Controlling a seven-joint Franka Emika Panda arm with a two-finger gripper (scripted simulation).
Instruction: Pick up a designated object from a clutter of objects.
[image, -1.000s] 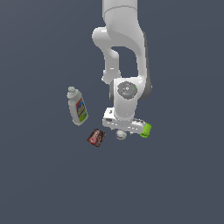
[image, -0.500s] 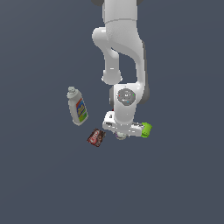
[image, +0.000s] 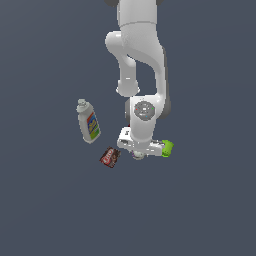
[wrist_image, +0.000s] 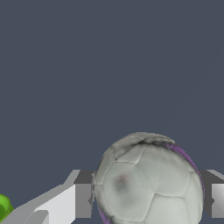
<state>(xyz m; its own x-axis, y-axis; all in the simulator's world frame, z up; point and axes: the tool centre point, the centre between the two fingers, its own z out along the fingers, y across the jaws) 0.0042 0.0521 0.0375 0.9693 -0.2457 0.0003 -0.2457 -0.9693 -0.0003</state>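
The jaws (wrist_image: 148, 200) stand spread with the whitish-grey ball (wrist_image: 148, 181) sitting between them; one grey pad (wrist_image: 83, 200) lies just beside the ball and the other pad (wrist_image: 217, 200) a little apart from it, so whether either touches cannot be told. In the exterior view the ball (image: 138, 155) peeks out under the hand, on the desk (image: 50, 210). The lime-green cup (image: 167, 148) lies on its side just beyond; its inside is partly visible. The small brown box (image: 110, 157) and white bottle (image: 88, 121) lie toward the exterior view's left.
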